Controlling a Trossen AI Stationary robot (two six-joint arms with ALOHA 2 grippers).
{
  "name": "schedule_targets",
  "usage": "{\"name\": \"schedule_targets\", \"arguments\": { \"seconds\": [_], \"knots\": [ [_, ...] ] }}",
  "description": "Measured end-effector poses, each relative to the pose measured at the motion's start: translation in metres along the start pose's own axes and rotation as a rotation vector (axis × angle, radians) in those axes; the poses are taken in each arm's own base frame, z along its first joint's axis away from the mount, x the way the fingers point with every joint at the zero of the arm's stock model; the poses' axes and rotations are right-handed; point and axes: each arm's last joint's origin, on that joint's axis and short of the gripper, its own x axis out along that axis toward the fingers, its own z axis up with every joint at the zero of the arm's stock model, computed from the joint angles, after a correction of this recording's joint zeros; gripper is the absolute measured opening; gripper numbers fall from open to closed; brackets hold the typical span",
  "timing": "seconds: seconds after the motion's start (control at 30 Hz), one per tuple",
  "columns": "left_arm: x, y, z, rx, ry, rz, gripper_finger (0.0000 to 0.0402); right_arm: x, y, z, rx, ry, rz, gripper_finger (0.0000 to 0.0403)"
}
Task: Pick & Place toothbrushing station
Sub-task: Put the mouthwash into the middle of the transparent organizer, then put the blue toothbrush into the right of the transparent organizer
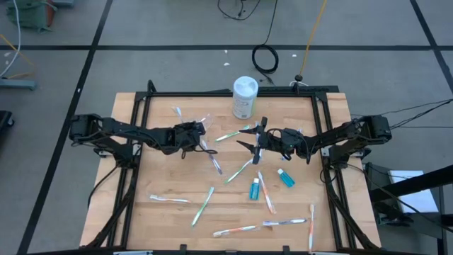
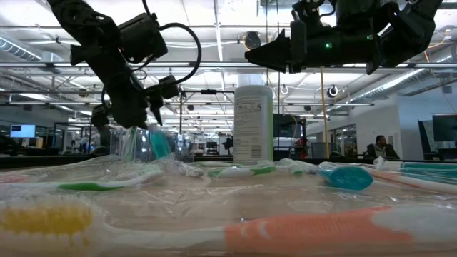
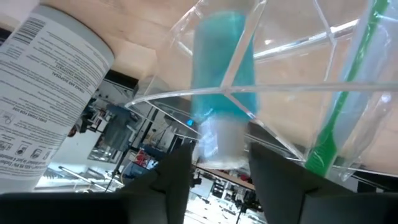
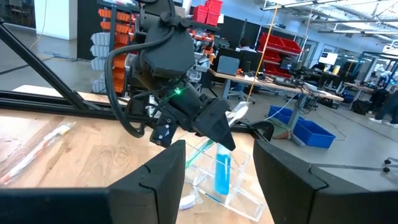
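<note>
Directly ahead of the left gripper (image 3: 214,171), fingers apart, a teal tube (image 3: 222,68) stands inside the clear cup (image 3: 292,93), long axis in line with the jaw gap. Farther off, the right gripper (image 1: 256,142) hovers open.

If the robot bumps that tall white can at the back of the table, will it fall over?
Maybe. The white can stands upright, taller than it is wide, so a push near its top could probably tip it. Being round, it would likely roll across the wooden table once down. How heavy it is cannot be told.
</note>
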Motion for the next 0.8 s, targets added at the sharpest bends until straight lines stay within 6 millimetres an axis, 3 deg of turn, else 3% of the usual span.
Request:
{"name": "schedule_targets", "arguments": {
  "seconds": [0.2,0.43,0.67,0.8],
  "knots": [
    [0.000,0.001,0.000,-0.005,0.001,0.004,0.0208,0.000,0.000,0.000,-0.009,0.000,0.000,0.0181],
    [-0.002,0.005,0.001,-0.083,0.014,0.041,0.0211,0.000,0.000,0.000,-0.008,0.000,0.000,0.0181],
    [-0.022,0.019,0.004,-0.158,-0.005,0.121,0.0211,0.000,0.000,0.000,-0.008,0.000,0.000,0.0181],
    [-0.038,0.031,-0.004,-0.242,0.038,0.184,0.0211,0.000,0.000,0.000,-0.008,0.003,0.000,0.0181]
  ]
}}
